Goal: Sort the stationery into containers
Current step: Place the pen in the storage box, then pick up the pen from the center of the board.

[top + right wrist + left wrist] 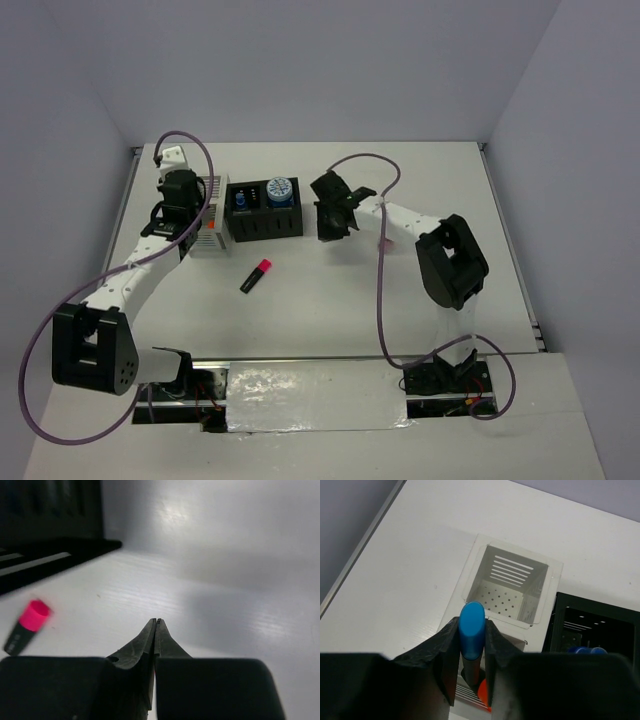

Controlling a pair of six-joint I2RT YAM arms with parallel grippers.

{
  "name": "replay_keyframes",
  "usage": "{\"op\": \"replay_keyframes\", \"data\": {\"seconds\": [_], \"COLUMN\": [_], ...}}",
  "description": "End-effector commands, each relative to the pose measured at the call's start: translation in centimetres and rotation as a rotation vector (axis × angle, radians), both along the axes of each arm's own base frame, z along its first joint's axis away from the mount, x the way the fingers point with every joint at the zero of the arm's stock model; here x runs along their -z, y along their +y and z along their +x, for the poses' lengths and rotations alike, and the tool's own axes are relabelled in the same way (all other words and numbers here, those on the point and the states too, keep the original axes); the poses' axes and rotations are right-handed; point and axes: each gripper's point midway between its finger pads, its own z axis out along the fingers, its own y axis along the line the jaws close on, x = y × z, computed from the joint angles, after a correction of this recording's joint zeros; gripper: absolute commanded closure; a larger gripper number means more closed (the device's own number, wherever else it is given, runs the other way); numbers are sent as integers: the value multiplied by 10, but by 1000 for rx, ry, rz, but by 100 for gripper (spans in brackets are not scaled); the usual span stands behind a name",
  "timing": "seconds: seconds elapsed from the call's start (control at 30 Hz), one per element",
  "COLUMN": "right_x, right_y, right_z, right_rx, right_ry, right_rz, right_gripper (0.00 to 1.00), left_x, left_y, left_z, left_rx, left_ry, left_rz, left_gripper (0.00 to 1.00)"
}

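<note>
My left gripper (471,630) is shut on the blue-capped highlighter (471,627) and holds it over the near compartment of the white organizer (470,575), where an orange cap (484,694) shows. Its far compartment is empty. From above, the left gripper (183,205) hides most of the white organizer (211,240). The black organizer (262,228) holds a blue-white roll (279,190) and a blue-capped bottle (241,200). The pink-capped highlighter (256,276) lies on the table, also in the right wrist view (27,625). My right gripper (156,622) is shut and empty, right of the black organizer (50,525).
The table's raised edge (128,200) runs just left of the white organizer. Purple cables loop from both arms over the table (380,290). The arm bases stand at the near edge.
</note>
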Motion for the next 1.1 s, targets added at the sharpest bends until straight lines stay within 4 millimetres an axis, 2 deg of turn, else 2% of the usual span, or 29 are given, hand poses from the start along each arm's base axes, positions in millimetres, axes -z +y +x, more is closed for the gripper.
{"op": "replay_keyframes", "data": {"seconds": [0.0,0.03,0.1,0.13,0.23,0.3,0.37,0.4,0.43,0.47,0.5,0.53,0.6,0.63,0.73,0.77,0.8,0.87,0.97,1.07], "right_x": [-22,-31,-33,-41,-56,-67,-72,-80,-82,-83,-90,-89,-99,-98,-106,-104,-107,-107,-111,-119], "right_y": [0,-2,-9,-11,-16,-15,-14,-13,-13,-15,-15,-17,-18,-19,-14,-14,-13,-14,-14,-12], "right_z": [-15,-17,-21,-22,-25,-28,-31,-34,-38,-40,-44,-48,-54,-59,-71,-75,-78,-82,-86,-91], "right_rx": [10,8,6,8,2,-10,-21,-29,-33,-32,-36,-41,-57,-69,-126,-141,-152,-168,-183,-203], "right_ry": [-38,-55,-65,-83,-107,-116,-116,-123,-119,-118,-121,-114,-125,-114,-112,-102,-105,-100,-103,-117], "right_rz": [63,74,58,62,58,78,96,118,123,125,144,143,163,170,215,219,231,236,247,275], "right_gripper": [99,98,98,97,96,95,95,93,91,89,82,77,65,61,47,45,41,38,37,37], "left_x": [0,1,5,4,-7,-20,-37,-43,-39,-40,-42,-25,-21,1,22,40,49,72,97,111], "left_y": [6,8,10,10,8,4,-12,-23,-34,-58,-69,-86,-102,-115,-132,-140,-145,-151,-155,-158], "left_z": [2,-1,-4,-6,-9,-11,-11,-14,-20,-26,-36,-51,-74,-90,-117,-130,-135,-143,-147,-149], "left_rx": [-39,-47,-57,-60,-44,-21,52,108,173,285,338,410,481,531,599,623,637,622,588,567], "left_ry": [-37,-36,-30,-31,-52,-60,-59,-53,-9,9,17,79,92,153,220,282,313,423,581,613], "left_rz": [-14,-13,-14,-15,-29,-40,-99,-123,-147,-195,-216,-242,-262,-267,-268,-259,-253,-232,-219,-215], "left_gripper": [59,46,31,18,1,1,1,1,1,1,1,1,1,1,1,1,1,1,1,1]}}
